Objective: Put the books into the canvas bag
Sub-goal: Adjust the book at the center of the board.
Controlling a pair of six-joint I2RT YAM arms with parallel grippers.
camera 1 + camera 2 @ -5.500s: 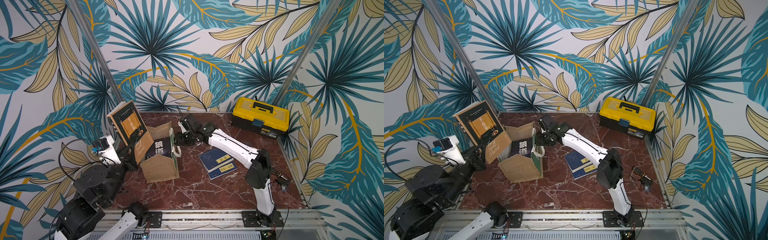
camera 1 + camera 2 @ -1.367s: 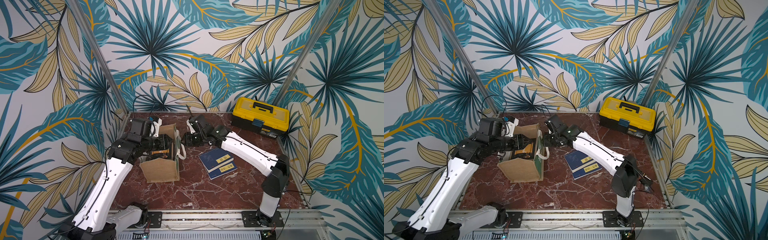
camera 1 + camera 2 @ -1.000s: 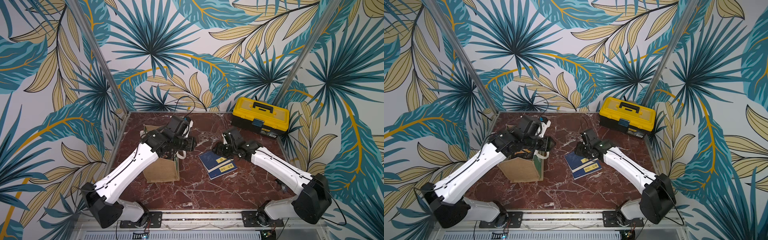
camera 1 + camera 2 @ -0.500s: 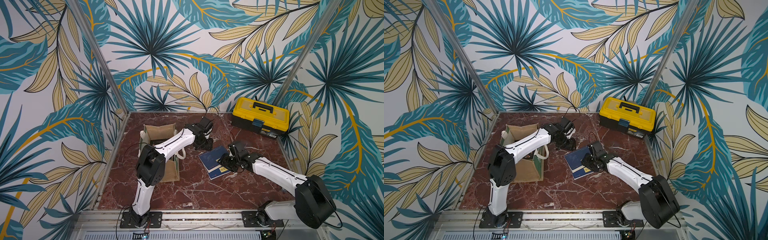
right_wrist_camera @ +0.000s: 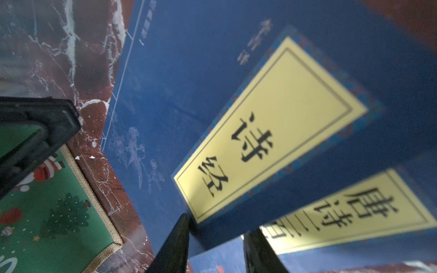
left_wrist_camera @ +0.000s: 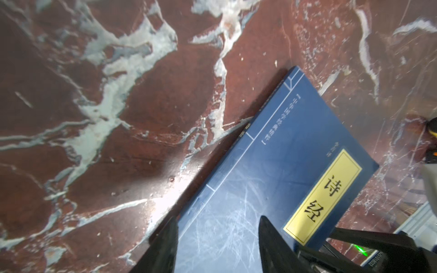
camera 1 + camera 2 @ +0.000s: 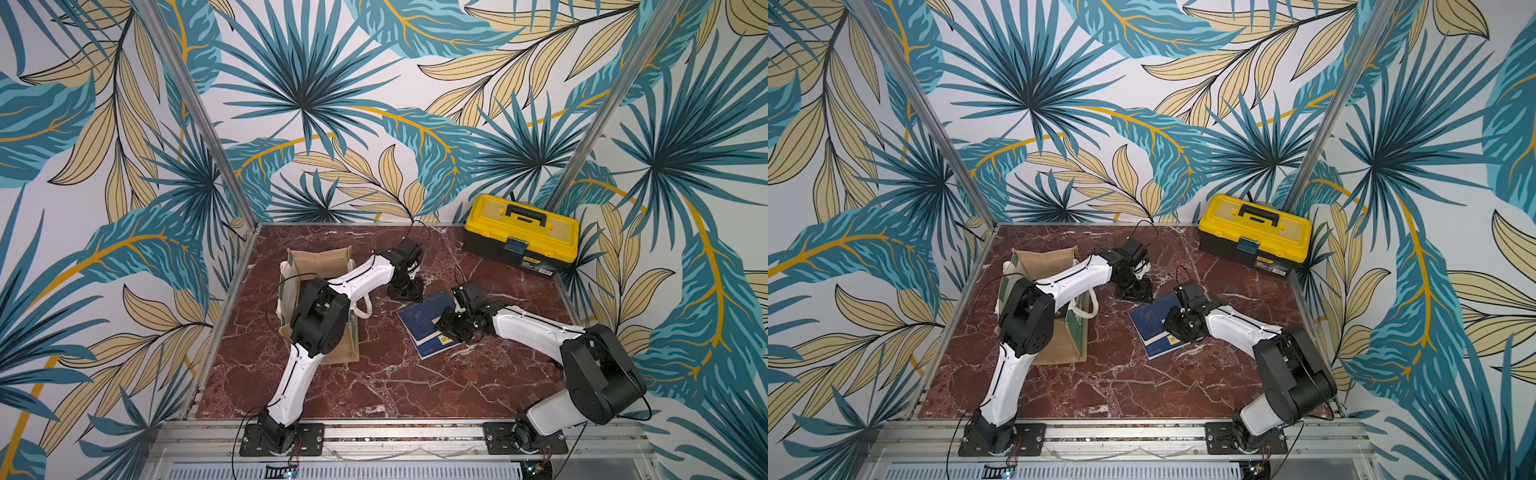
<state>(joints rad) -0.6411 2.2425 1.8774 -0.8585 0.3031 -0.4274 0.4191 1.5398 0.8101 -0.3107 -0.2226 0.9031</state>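
Two navy books (image 7: 417, 326) lie stacked flat on a red marble table (image 7: 395, 382) veined in white, closed in by walls (image 7: 316, 104) of leaf-print paper. The left claw (image 7: 405, 293) hangs at the stack's far edge with its black fingers spread. In the left wrist view the glossy, scratched top book (image 6: 272, 165) lies below them, its spine edge between the two. The right claw (image 7: 451, 328) sits over the stack's opposite side, jaws apart astride the top book's corner; contact cannot be told. The bag (image 7: 322, 257), boxy coarse jute, stands near the left claw, on the side away from the right claw. A yellow-and-black plastic toolbox (image 7: 521, 235) sits well apart beyond both claws, seen in both top views. The right wrist view shows the lower book (image 5: 354, 212) with its yellow label, and the bag's green side printed with Santa and trees.
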